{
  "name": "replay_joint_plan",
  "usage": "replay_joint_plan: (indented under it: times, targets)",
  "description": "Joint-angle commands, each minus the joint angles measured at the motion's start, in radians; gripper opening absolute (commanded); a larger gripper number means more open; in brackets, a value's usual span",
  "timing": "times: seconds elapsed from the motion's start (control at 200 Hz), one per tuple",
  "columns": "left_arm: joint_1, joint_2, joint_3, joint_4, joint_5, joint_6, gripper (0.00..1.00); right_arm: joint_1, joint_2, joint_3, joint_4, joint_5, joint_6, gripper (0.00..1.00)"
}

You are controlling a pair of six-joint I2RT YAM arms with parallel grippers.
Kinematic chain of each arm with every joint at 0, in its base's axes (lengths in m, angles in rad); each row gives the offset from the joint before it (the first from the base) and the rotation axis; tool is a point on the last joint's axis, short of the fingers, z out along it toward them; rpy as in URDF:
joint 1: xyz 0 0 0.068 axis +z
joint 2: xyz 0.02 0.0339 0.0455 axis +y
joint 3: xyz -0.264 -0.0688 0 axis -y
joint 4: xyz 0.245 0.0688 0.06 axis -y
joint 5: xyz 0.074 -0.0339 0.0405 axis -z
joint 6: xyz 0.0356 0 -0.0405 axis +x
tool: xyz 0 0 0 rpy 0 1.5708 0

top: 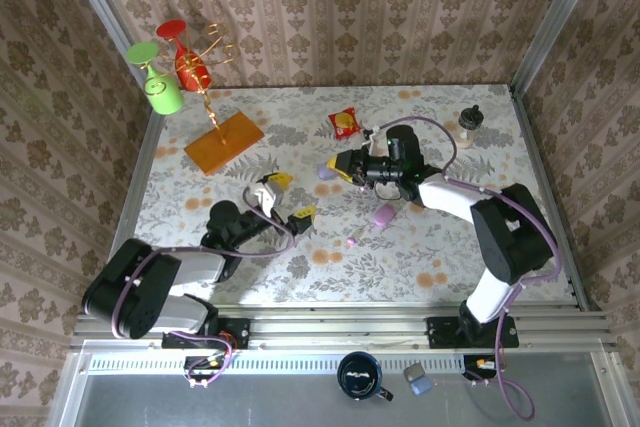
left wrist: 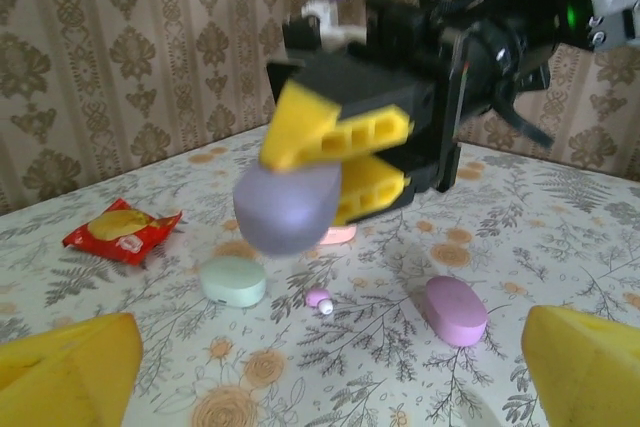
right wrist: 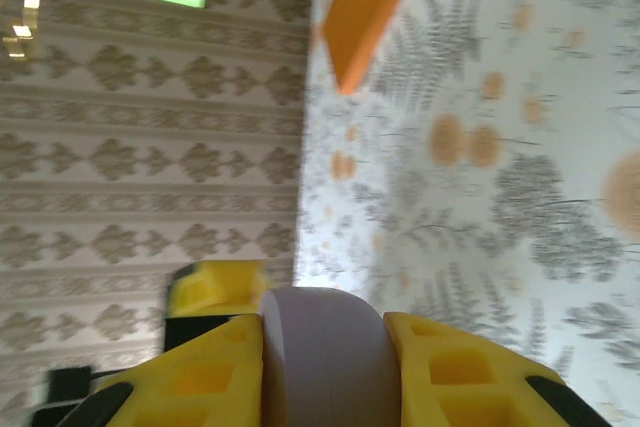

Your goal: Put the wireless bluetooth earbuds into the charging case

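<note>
My right gripper (top: 336, 169) is shut on a lavender egg-shaped charging case (right wrist: 325, 357), held well above the table with a yellow finger on each side. The left wrist view shows that case (left wrist: 287, 209) hanging in front of the right gripper (left wrist: 312, 173). On the table beneath lies one tiny pink earbud (left wrist: 320, 298), also the earbud (top: 353, 242) near mid-table. My left gripper (top: 293, 197) stands open and empty, its yellow fingers (left wrist: 62, 367) wide apart, facing the held case.
A mint case (left wrist: 233, 280), a pink-purple case (left wrist: 456, 310) and a pale pink case (left wrist: 337, 235) lie around the earbud. A red snack packet (top: 344, 124), an orange board (top: 224, 141) with a glass stand, and a small bottle (top: 470, 125) stand further back.
</note>
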Motion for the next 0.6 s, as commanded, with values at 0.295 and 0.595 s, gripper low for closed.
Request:
replay_joint_plan:
  times: [0.295, 0.595]
  targets:
    - [-0.001, -0.384, -0.039, -0.492, -0.193, 0.055, 1.0, 0.082, 0.302, 0.232, -0.132, 0.184, -0.171, 0.14]
    - [-0.001, -0.591, -0.076, -0.692, -0.276, 0.056, 1.0, 0.149, 0.442, 0.376, -0.181, 0.204, -0.174, 0.15]
